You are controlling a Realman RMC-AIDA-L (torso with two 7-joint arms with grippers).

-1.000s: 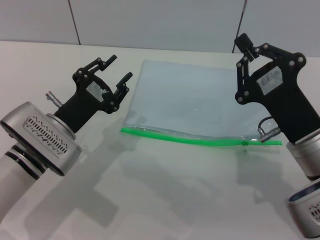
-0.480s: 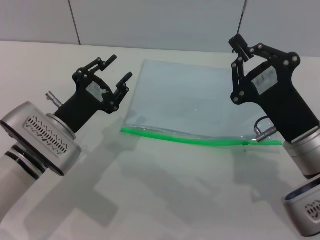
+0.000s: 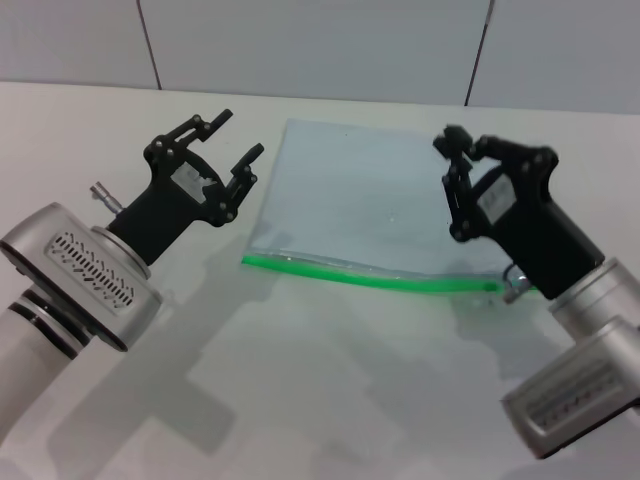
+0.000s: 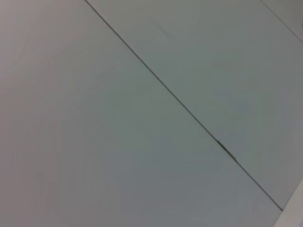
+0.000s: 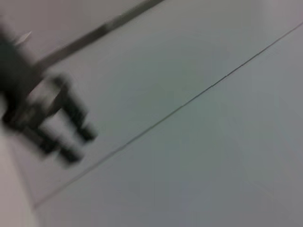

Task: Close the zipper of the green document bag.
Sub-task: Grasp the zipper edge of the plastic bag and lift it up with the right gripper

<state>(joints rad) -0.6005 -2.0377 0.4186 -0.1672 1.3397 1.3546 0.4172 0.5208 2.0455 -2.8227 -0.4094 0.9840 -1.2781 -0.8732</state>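
The green document bag (image 3: 365,205) lies flat on the white table, a pale blue-grey pouch. Its zipper (image 3: 370,278), a bright green strip, runs along the near edge. A small slider (image 3: 490,287) sits close to the strip's right end, beside the right arm's wrist. My right gripper (image 3: 452,140) hangs over the bag's right part, shut with nothing in it, and its body hides the bag's right corner. My left gripper (image 3: 242,133) stands open just left of the bag's left edge, holding nothing. Neither wrist view shows the bag.
The white table (image 3: 330,390) stretches toward me in front of the zipper. Grey wall panels (image 3: 320,40) with dark seams stand behind the table. The left wrist view shows only a wall seam (image 4: 189,113).
My right arm has swung left and lower, from beside the bag's right edge to over its right part. The left arm and the bag have not moved.
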